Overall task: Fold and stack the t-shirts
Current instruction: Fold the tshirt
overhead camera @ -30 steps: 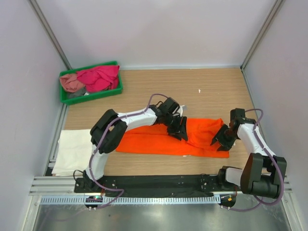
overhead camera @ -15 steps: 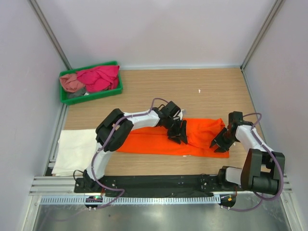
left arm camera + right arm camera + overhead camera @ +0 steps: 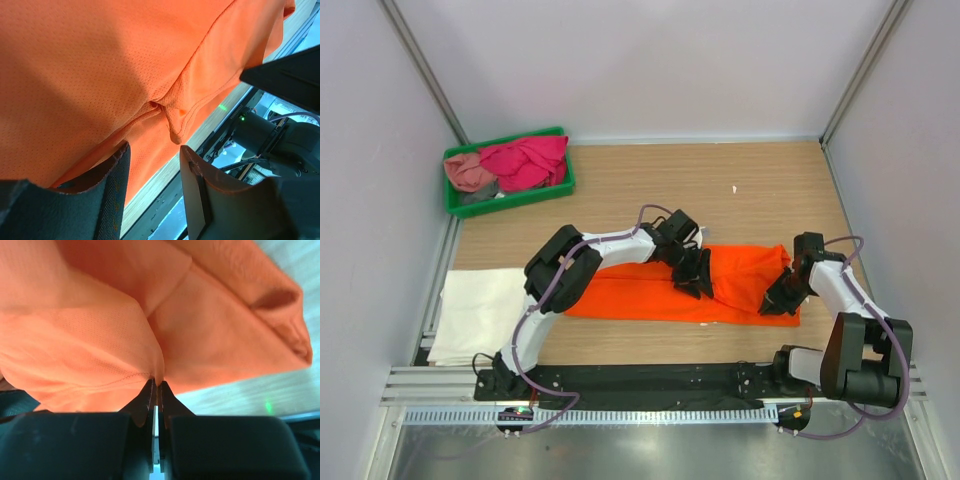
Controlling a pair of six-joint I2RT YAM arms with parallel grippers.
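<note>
The bright orange t-shirt (image 3: 640, 296) lies as a long folded strip across the table's near half. My left gripper (image 3: 694, 283) is low over its middle, jaws open, with the cloth (image 3: 100, 75) just beyond the fingertips and nothing between them. My right gripper (image 3: 778, 300) is at the shirt's right end, shut on a pinched fold of the orange cloth (image 3: 100, 340). A folded white t-shirt (image 3: 475, 312) lies at the near left. The magenta t-shirt (image 3: 527, 160) and dusty pink t-shirt (image 3: 468, 172) sit crumpled in the green tray (image 3: 560, 186).
The green tray stands at the far left corner. A metal rail (image 3: 650, 378) runs along the near edge by the arm bases. Grey walls close in the table on the left, back and right. Bare wood (image 3: 720, 185) lies beyond the orange shirt.
My right gripper has shut on the shirt's right end. My left gripper has crept slightly down and right over the shirt's middle.
</note>
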